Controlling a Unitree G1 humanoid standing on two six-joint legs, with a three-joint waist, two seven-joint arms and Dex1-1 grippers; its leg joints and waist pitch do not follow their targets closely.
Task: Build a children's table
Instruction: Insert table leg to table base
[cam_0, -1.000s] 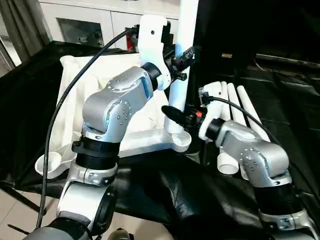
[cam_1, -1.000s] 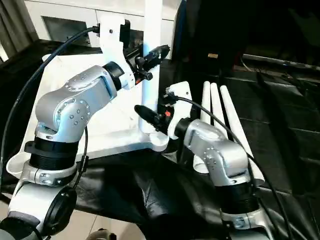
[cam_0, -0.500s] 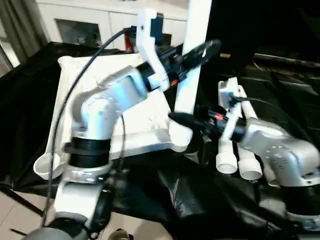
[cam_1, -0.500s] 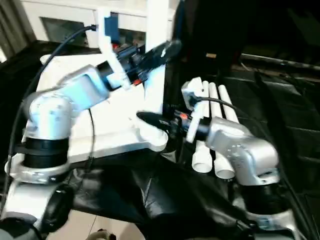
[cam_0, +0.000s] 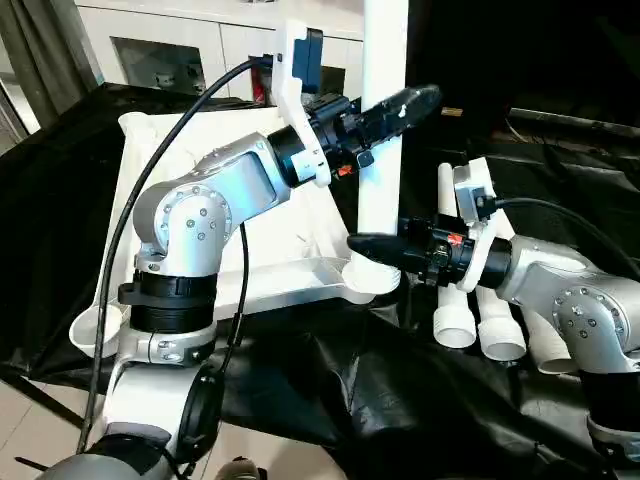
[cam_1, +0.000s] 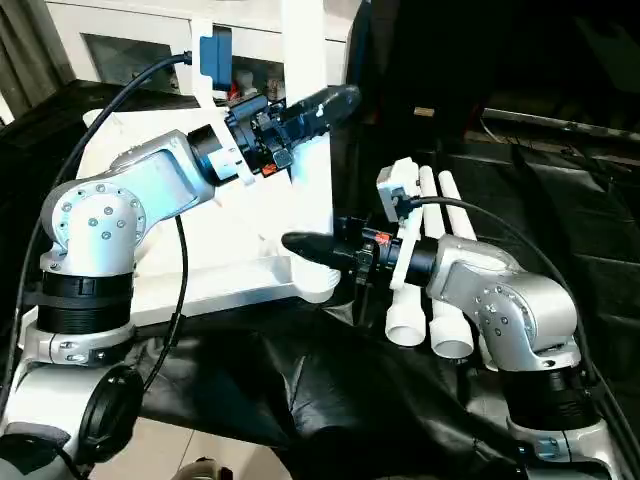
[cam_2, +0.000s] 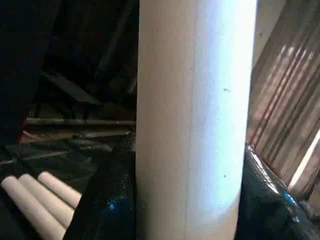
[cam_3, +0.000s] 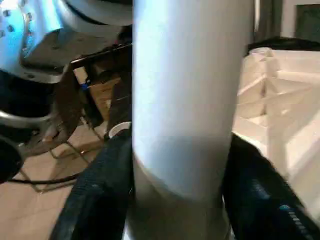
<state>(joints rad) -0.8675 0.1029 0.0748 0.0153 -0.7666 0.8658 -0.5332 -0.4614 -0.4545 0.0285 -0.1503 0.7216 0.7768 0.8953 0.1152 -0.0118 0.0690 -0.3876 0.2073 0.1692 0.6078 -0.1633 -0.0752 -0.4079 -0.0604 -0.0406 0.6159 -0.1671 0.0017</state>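
The white tabletop (cam_0: 160, 150) lies underside up on a black cloth. One white leg (cam_0: 382, 190) is held upright in the air over its near right corner socket (cam_0: 372, 283). My left gripper (cam_0: 398, 102) reaches across the leg high up. In the left wrist view, its black fingers (cam_2: 107, 200) press both sides of the tube. My right gripper (cam_0: 375, 245) holds the same leg near its lower end, with fingers (cam_3: 100, 195) hugging it on both sides. Three more legs (cam_0: 470, 310) lie side by side to the right of the tabletop.
A white cabinet (cam_0: 180, 50) stands behind the table. The black cloth (cam_0: 400, 400) hangs over the front edge, with pale floor (cam_0: 30, 430) below at the left. A black cable (cam_0: 130, 200) loops from my left arm.
My left forearm has turned, so its fingers now cross the leg higher up. My right arm has swung out to the right, fingers still at the leg's foot. The leg stays out of the socket.
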